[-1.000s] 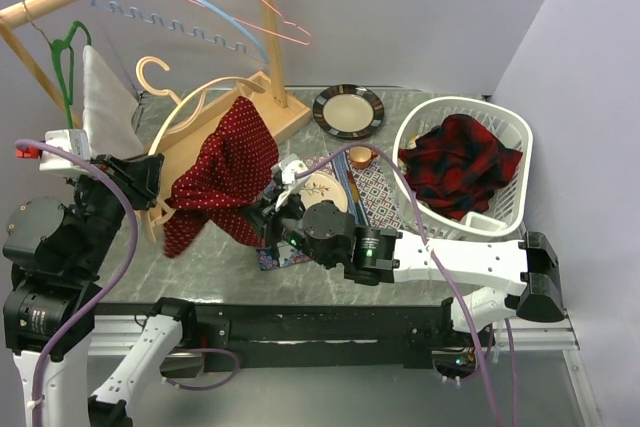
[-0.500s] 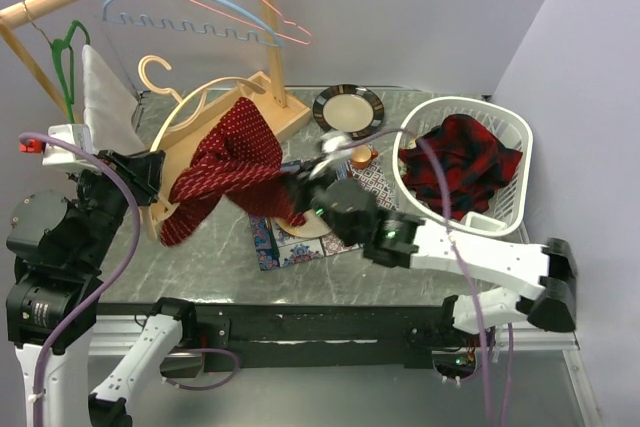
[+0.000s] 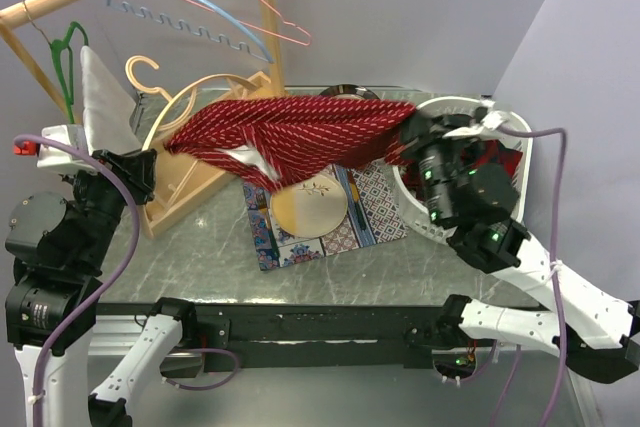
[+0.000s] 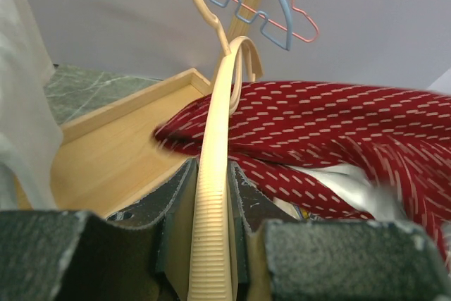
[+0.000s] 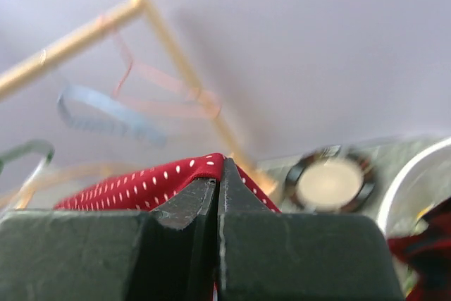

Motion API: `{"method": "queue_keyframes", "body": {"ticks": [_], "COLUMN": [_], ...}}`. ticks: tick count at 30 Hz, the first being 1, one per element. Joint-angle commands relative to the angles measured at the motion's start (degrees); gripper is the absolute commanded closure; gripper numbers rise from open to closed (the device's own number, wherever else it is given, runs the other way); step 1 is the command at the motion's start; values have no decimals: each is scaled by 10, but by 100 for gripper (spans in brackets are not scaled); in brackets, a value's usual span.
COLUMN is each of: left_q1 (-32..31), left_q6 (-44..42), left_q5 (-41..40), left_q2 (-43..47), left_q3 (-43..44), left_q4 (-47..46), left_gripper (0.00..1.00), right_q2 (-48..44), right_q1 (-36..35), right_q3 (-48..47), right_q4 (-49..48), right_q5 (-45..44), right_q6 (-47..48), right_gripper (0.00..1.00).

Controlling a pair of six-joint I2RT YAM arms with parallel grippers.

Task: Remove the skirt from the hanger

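The red skirt with white dots point(image 3: 300, 132) trails from my right gripper point(image 3: 410, 132) at the right, its left end loose beside the cream hanger, above the table. My right gripper point(image 5: 218, 167) is shut on the skirt's edge point(image 5: 141, 185). My left gripper point(image 3: 140, 172) is shut on the hanger's ribbed cream arm point(image 4: 215, 195), high above the wooden base. The skirt point(image 4: 338, 139) still runs up to the hanger's arm in the left wrist view; it is no longer hooked on it.
A wooden rack point(image 3: 265, 37) carries blue, pink and green hangers and a white cloth point(image 3: 100, 107). A white laundry basket point(image 3: 500, 127) with plaid cloth stands at the right. A patterned mat with a plate point(image 3: 308, 205) lies under the skirt. A dark-rimmed plate point(image 5: 331, 181) sits behind.
My right gripper has swung far right and up toward the basket, pulling the skirt out from a hanging bunch into a long band. The left gripper stays on the hanger.
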State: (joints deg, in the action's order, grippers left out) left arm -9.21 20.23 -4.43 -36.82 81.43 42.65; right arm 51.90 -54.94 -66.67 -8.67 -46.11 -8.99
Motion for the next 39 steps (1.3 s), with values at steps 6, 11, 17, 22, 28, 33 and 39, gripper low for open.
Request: {"method": "queue_keyframes", "body": {"ticks": [6, 11, 17, 22, 28, 33, 39], "left_q1": [2, 2, 2, 2, 2, 2, 2], "left_q6": [-19, -21, -17, -19, -21, -23, -25], "left_q5": [-29, -22, -5, -3, -5, -10, -11], "left_q2": [14, 17, 12, 24, 20, 25, 23], "left_q3": [16, 12, 33, 22, 17, 12, 9], "left_q4": [-61, -72, -71, -85, -88, -91, -94], "left_gripper": [99, 99, 99, 99, 99, 99, 99], "right_q2": [71, 109, 143, 135, 179, 222, 228], "right_q1": [76, 142, 236, 338, 379, 403, 432], "right_q3": [-204, -277, -310, -266, -274, -274, -223], "right_q4": [-152, -148, -131, -70, -32, -23, 19], "right_q5": [-43, -21, 9, 58, 118, 161, 92], "right_q6": [225, 255, 239, 108, 41, 25, 0], "right_gripper": [100, 100, 100, 100, 100, 100, 100]}}
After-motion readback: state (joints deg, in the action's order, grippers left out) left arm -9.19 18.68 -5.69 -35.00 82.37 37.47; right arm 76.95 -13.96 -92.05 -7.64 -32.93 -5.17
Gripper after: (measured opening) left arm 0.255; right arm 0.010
